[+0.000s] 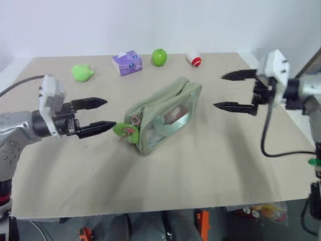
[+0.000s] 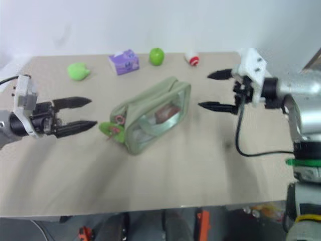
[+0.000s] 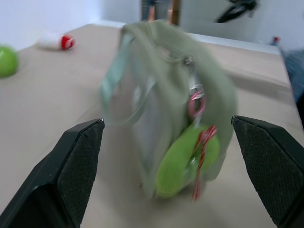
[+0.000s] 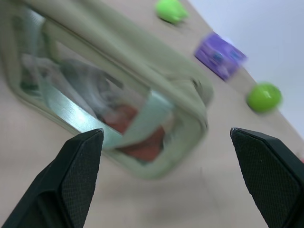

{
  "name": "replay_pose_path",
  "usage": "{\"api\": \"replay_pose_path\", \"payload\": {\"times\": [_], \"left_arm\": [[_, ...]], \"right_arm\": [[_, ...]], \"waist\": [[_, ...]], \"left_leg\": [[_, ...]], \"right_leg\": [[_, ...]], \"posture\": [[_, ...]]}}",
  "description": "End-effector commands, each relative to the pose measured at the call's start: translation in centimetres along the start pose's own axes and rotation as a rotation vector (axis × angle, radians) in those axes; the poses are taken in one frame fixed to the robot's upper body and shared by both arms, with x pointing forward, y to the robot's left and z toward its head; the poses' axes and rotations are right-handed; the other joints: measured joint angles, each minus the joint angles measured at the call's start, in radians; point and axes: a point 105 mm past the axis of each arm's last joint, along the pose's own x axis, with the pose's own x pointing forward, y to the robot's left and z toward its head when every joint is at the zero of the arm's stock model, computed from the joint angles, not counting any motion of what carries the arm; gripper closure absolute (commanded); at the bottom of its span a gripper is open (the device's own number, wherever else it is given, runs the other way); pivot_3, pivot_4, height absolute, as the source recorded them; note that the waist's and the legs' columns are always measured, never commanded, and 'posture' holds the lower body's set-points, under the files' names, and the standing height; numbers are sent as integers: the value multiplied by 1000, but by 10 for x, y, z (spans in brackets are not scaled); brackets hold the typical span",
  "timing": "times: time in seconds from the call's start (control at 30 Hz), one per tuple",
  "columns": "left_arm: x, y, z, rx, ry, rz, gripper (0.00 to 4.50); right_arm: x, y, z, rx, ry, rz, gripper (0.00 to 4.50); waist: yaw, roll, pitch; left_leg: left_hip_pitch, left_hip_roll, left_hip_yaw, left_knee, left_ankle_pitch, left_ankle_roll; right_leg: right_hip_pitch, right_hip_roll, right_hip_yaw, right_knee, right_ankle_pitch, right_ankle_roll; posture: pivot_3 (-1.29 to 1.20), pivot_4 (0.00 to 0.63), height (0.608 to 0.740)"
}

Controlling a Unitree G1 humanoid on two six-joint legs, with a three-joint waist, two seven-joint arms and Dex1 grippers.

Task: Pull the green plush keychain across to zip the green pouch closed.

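Nearest the camera, at the left edge of the head view, the left gripper [image 1: 98, 116] reaches in level from the left with its two black fingers set apart, holding nothing. Its lower fingertip sits just beside the green plush keychain [image 1: 125, 130]; contact cannot be confirmed. That keychain hangs at the lower-left end of the green pouch [image 1: 164, 115], clipped by a pinkish clasp [image 1: 135, 120].

Lying diagonally at frame centre on the tan table [image 1: 200, 170], the pouch runs from lower left to upper right, one clear side facing the camera with reddish contents visible.

At the right of the frame, the right gripper [image 1: 231, 91] extends toward the left, angled slightly downward, fingers spread wide and empty, near the pouch's upper-right end but apart from it.

Along the table's upper edge, left to right, stand a light-green plush blob [image 1: 82, 72], a purple tissue pack [image 1: 127, 63], a green apple [image 1: 159, 56] and a small red-and-white object [image 1: 194, 59].
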Motion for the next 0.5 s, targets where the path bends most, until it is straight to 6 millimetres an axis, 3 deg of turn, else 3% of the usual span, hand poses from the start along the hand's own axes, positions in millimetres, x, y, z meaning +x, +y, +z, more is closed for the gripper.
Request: {"api": "replay_pose_path", "payload": {"times": [0.03, 0.23, 0.5], "left_arm": [[11, -12, 17, 50, -39, -84, 53], [16, -16, 33, 71, -97, -118, 53], [15, -25, 42, 97, -121, -123, 53]], "right_arm": [[14, 0, 9, -132, 42, 122, 53], [48, -2, 19, -308, 88, 332, 53], [77, -2, 15, -378, 119, 441, 53]], "waist": [[0, 0, 0], [-3, 0, 0], [-6, 0, 0]], "left_leg": [[0, 0, 0, 0, 0, 0], [0, 0, 0, -1, 0, 0], [0, 0, -1, -1, 0, 0]], "right_leg": [[0, 0, 0, 0, 0, 0], [0, 1, 1, 0, 0, 0], [0, 0, 0, 1, 0, 0]], "posture": [[0, 150, 740], [0, 150, 740], [0, 150, 740]]}}
